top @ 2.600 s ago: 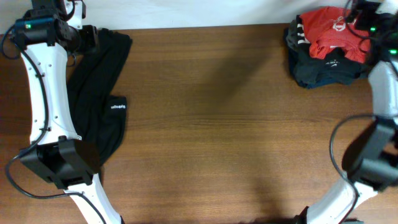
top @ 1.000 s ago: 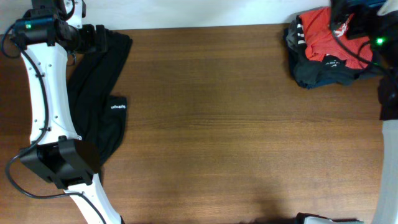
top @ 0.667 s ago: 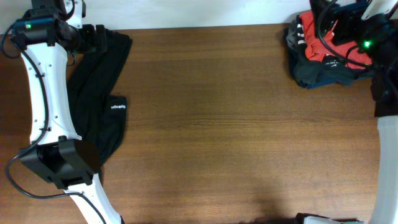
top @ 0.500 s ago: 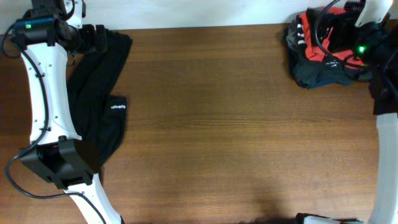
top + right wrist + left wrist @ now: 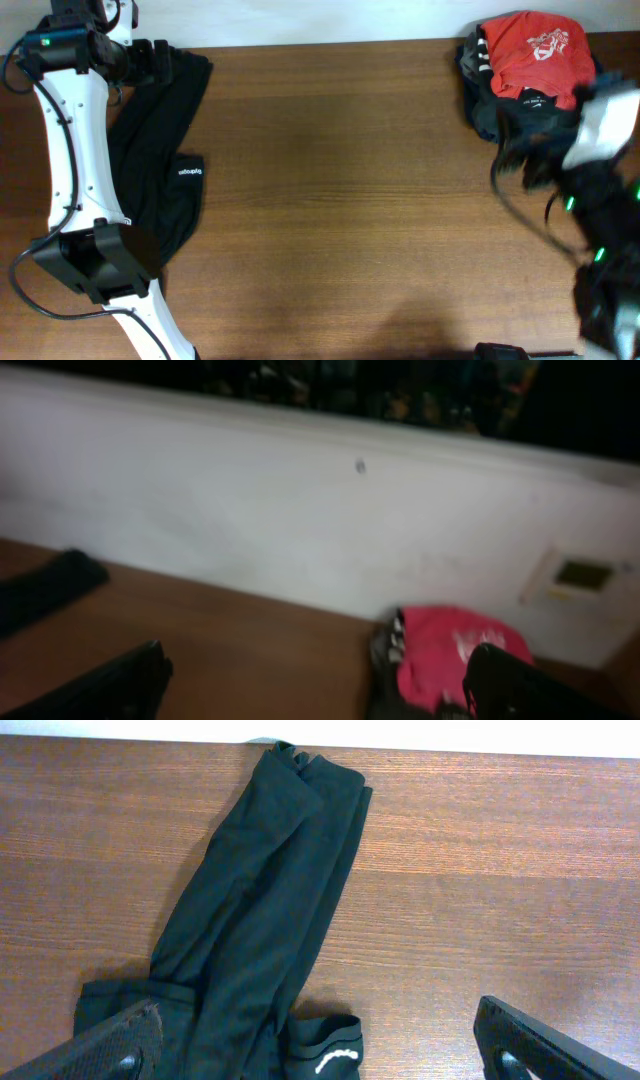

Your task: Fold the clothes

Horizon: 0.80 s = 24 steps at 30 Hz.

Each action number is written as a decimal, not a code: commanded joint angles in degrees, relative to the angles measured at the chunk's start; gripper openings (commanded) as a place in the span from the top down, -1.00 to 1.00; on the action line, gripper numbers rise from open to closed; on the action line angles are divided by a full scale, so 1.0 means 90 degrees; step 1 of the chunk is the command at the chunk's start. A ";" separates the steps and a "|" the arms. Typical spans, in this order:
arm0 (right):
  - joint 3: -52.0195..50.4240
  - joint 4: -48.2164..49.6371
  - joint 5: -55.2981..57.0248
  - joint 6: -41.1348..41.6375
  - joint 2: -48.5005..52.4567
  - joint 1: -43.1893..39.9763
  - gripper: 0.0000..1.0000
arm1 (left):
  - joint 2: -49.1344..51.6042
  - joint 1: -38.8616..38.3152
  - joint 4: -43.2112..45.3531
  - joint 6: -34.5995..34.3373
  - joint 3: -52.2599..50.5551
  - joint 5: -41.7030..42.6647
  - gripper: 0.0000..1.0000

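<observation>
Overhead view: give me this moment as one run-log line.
left gripper: open, over black garment | right gripper: open, empty | clothes pile: just handled, red shirt on top

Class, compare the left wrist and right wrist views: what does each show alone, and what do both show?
Left wrist only: the white logo on the black garment, and its folds. Right wrist only: the red shirt. Both: the brown table and a white wall; a dark shape at the right wrist view's left edge may be that garment.
</observation>
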 commanded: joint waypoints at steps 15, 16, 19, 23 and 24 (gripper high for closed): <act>-0.5525 0.1999 0.0682 0.0784 -0.3876 0.0291 -0.98 | 0.0044 -0.0017 -0.0002 0.0051 0.0027 0.0000 -0.98; -0.5673 0.2047 0.0682 0.0784 -0.3983 0.0294 -0.98 | 0.0044 -0.0017 -0.0002 0.0051 0.0027 -0.0002 -0.98; -0.6156 0.2302 0.0714 0.0782 -0.4330 0.0296 -0.98 | 0.0044 -0.0017 -0.0002 0.0051 0.0027 0.0000 -0.98; -0.6547 0.2329 0.0712 0.0784 -0.4709 0.0296 -0.97 | 0.0044 -0.0017 -0.0002 0.0049 0.0027 0.0000 -0.98; -0.6642 0.2329 0.0709 0.0784 -0.4806 0.0296 -0.98 | 0.0044 -0.0017 -0.0002 0.0051 0.0027 0.0000 -0.98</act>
